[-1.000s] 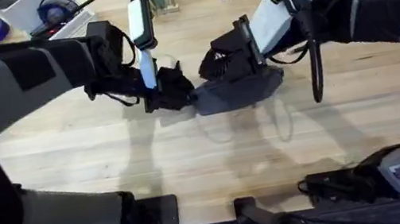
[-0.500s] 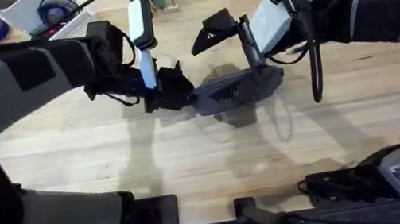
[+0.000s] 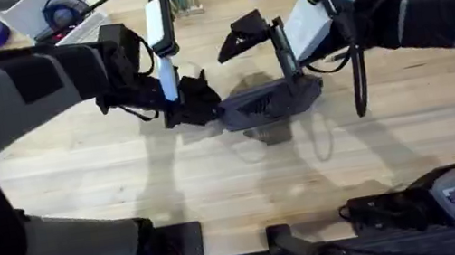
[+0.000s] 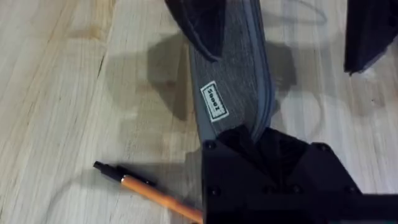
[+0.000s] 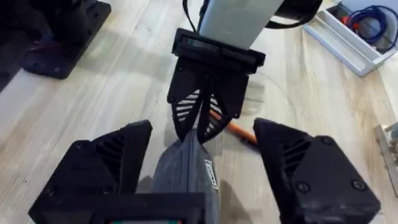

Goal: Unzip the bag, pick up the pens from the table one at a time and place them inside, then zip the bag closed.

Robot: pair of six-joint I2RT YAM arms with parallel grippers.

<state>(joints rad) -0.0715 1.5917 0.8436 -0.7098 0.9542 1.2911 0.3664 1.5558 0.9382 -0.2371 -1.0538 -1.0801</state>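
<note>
We see the bag (image 3: 268,103) held up by one end over the counter (image 3: 218,184) near its middle, its length running across between the two arms. The left tool (image 3: 196,105) sits at the bag's left end, and its fingers are pinched together on that end of the fabric; from the right wrist camera we watch the same black fingers (image 5: 202,121) meet in a narrow wedge over the pouch's tip. From the left wrist camera the bag (image 4: 233,81) stretches away from that tool, a small white label (image 4: 214,101) on its grey side and a raised seam along one edge.

The right tool (image 3: 254,36) stands above the bag's far long edge, lifted clear of the fabric. Its fingers (image 5: 311,165) are spread wide with nothing between them, one to either side of the bag (image 5: 186,171) below.

The orange pen (image 4: 146,190) with its black end lies on the counter just beside the bag's held end, close to the left tool; we see a short stretch of it (image 5: 239,132) poking out behind the left tool from the right wrist camera. It is outside the bag. We cannot tell from these views whether the zipper is open.
</note>
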